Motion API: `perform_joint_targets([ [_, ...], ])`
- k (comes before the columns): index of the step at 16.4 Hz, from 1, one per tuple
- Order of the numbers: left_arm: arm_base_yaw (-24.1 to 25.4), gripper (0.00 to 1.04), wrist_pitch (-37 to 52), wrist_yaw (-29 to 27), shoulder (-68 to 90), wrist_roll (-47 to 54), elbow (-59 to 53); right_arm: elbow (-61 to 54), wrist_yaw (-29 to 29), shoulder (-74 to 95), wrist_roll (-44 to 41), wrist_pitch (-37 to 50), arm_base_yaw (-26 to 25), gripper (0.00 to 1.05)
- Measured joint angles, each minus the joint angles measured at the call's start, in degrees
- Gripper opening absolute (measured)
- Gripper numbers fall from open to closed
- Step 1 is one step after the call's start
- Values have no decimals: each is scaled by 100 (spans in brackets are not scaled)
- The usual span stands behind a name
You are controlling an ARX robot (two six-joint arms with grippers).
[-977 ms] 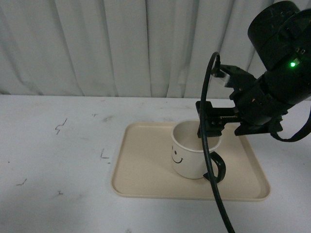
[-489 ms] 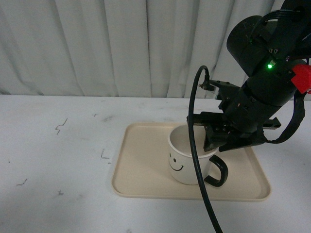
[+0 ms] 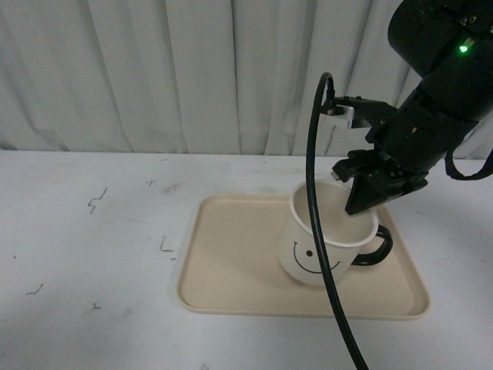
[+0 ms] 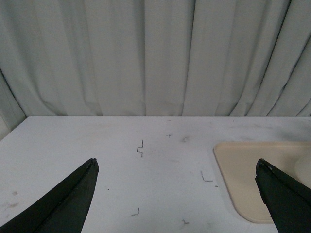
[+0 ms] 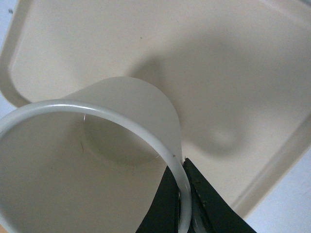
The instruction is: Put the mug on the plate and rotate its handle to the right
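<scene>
1. Cream mug (image 3: 323, 248) is tipped over the right half of the plate (image 3: 223, 266), its smiley turned toward the plate's front edge. I can't tell whether its base touches the plate or hangs just above it.
2. My right gripper (image 3: 360, 204) is pinched narrow on the mug's rim. One finger (image 5: 165, 206) is inside the wall and the other outside, on the side toward the plate's back-right corner.
3. The handle (image 3: 377, 248) sticks out toward the plate's right edge and stays inside the plate's rim.
4. My left gripper (image 4: 176, 162) is spread wide and empty, hanging over the table (image 4: 97, 141) well off the plate's left edge.
5. My read is that the placing is done. I'm in the turning step and near its end, since the handle already points right.
6. Next I need to level the mug so its base sits flat on the plate. Then I open the fingers and lift straight off the rim.
7. A rim pinch lets the mug swing, so the release has to be gentle. A dragged finger could tip the mug or twist the handle away from the right.
</scene>
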Motion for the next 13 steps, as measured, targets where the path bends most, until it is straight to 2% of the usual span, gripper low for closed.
perform_joint_targets([
  [5,0,98,-2,0,0,0,0,881,-400,26,-2345,-1338,-57,3],
  [8,0,98,-2,0,0,0,0,1139,-476,256,-3141,-1666,57,3],
  [13,0,98,-2,-2,0,0,0,1290,-160,765,-3211,-1458,166,3],
])
